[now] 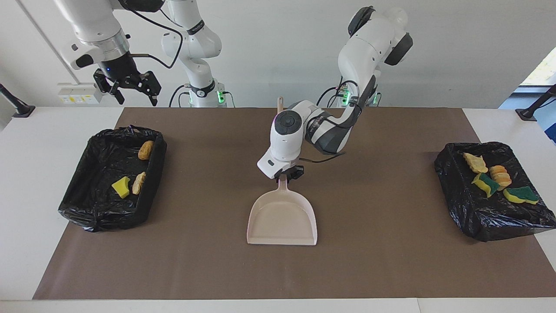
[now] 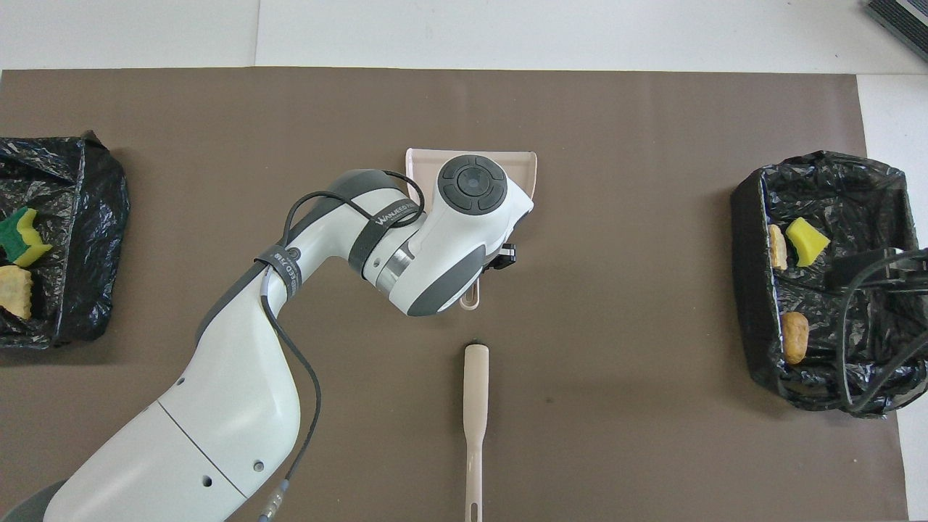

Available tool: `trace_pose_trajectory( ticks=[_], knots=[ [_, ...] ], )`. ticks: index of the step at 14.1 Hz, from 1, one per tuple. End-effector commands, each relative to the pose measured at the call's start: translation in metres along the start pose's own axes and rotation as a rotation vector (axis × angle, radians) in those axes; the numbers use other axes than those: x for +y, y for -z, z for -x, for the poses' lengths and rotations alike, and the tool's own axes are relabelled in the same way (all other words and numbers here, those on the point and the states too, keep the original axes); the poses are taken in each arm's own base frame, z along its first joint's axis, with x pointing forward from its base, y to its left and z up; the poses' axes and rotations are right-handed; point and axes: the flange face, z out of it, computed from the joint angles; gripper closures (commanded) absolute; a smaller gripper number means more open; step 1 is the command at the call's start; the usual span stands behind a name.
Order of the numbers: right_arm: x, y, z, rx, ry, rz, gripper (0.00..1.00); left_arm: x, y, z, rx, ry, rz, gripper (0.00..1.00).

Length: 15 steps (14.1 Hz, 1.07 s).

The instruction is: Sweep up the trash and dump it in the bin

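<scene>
At mat centre, our left gripper (image 1: 286,174) sits at the dustpan (image 1: 282,217) handle; whether it grips, we can't tell. Pan lies flat and empty, mouth toward 6 o'clock in the facing view, so looks like put-down. Trash (image 1: 130,181) is in both bins: (image 1: 78,204) at 9 o'clock, (image 1: 478,221) at 3. Right gripper (image 1: 130,89) waits wide open above the 9 o'clock bin. Brush (image 2: 475,406) parked nearer us.

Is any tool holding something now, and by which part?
Left tool is at the dustpan handle; a grip cannot be told. Right tool holds nothing.
</scene>
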Motion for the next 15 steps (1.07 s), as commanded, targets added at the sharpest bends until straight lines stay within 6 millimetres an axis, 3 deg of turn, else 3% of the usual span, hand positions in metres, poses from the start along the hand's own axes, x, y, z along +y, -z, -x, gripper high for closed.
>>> trace_pose_trajectory(
  ticks=[1,3,6,8,15],
  knots=[
    [0.001,0.003,0.002,0.003,0.019,-0.005,0.00,-0.028,0.041,-0.002,0.068,0.011,-0.012,0.00],
    [0.005,0.005,-0.003,0.040,0.011,-0.004,0.00,-0.059,0.080,0.003,0.111,-0.001,-0.041,0.00],
    [0.001,0.006,-0.002,0.037,0.013,-0.005,0.00,-0.136,0.103,0.008,0.119,0.080,-0.144,0.00],
    [0.001,0.006,-0.002,0.037,0.013,-0.005,0.00,-0.171,0.121,0.008,0.124,0.032,-0.165,0.00],
    [0.001,0.006,-0.002,0.035,0.013,-0.005,0.00,-0.322,0.207,0.012,0.141,-0.033,-0.014,0.00]
  ],
)
